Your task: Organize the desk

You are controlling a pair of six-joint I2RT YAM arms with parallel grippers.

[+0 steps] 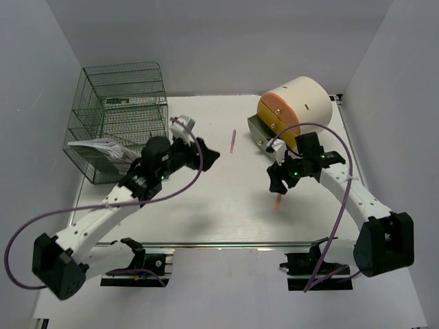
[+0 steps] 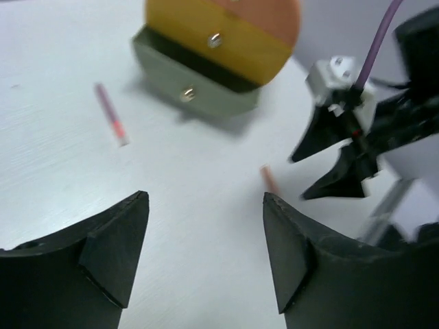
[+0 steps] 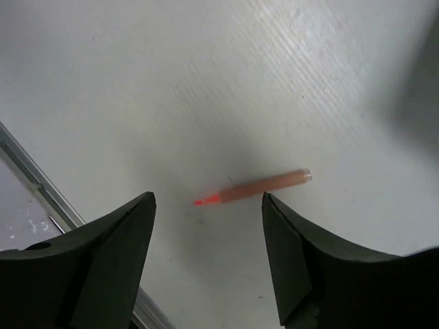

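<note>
The white desk point(image 1: 226, 212) carries an orange pen point(image 1: 278, 202) near the front right and a purple pen point(image 1: 233, 142) near the middle back. My right gripper point(image 1: 276, 181) hovers open just above the orange pen point(image 3: 260, 186), which lies between and slightly beyond its jaws; the gripper point(image 3: 209, 199) is empty. My left gripper point(image 1: 209, 157) is open and empty above the desk centre, its jaws point(image 2: 206, 199) spread over bare tabletop. The left wrist view also shows the purple pen point(image 2: 110, 113) and the orange pen point(image 2: 269, 179).
A green wire-mesh rack point(image 1: 120, 116) holding papers point(image 1: 96, 147) stands at the back left. A cream cylinder with an orange face point(image 1: 295, 106) stands at the back right, its grey-green drawer point(image 2: 199, 86) pulled open. An aluminium rail point(image 3: 41, 185) edges the desk front.
</note>
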